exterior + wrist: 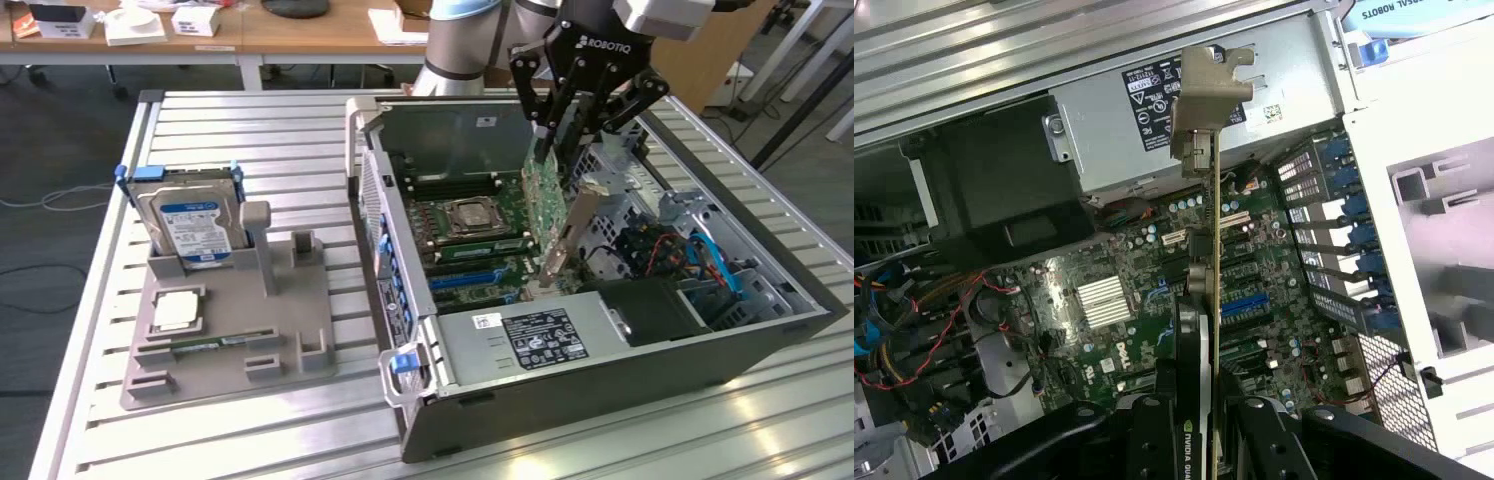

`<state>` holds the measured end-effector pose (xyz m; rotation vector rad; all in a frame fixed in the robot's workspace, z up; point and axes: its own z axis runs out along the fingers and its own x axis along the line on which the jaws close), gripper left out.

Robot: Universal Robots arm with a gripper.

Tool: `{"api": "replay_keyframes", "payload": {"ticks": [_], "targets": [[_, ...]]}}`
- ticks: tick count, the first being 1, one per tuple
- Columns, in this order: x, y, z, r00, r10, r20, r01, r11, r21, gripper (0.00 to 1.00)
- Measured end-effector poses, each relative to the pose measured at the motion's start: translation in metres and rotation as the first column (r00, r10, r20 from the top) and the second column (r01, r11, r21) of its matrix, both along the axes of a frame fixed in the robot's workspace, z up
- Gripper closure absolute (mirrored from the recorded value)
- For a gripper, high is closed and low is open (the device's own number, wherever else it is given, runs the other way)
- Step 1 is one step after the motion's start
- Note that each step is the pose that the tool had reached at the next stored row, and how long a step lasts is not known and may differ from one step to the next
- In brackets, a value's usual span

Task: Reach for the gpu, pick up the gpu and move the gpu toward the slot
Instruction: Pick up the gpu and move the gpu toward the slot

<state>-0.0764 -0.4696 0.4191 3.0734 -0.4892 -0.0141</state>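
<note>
Between the gripper's [577, 128] fingers, the gpu [554, 215], edge-down over the motherboard [1124, 300].

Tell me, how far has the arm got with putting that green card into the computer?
The reach and pick-up look done: the gripper is closed on the gpu, holding it edge-down over the open computer case. In hand is the carry toward the slot: the wrist view shows the card hanging above the motherboard, its silver bracket leading. The card is not yet seated in any slot.
</note>
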Motion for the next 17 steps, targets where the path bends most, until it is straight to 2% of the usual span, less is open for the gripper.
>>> {"api": "replay_keyframes", "payload": {"ticks": [17], "targets": [[0.0000, 0.0000, 0.0000, 1.0000, 0.000, -0.0001, 0.000, 1.0000, 0.0000, 0.73]]}}
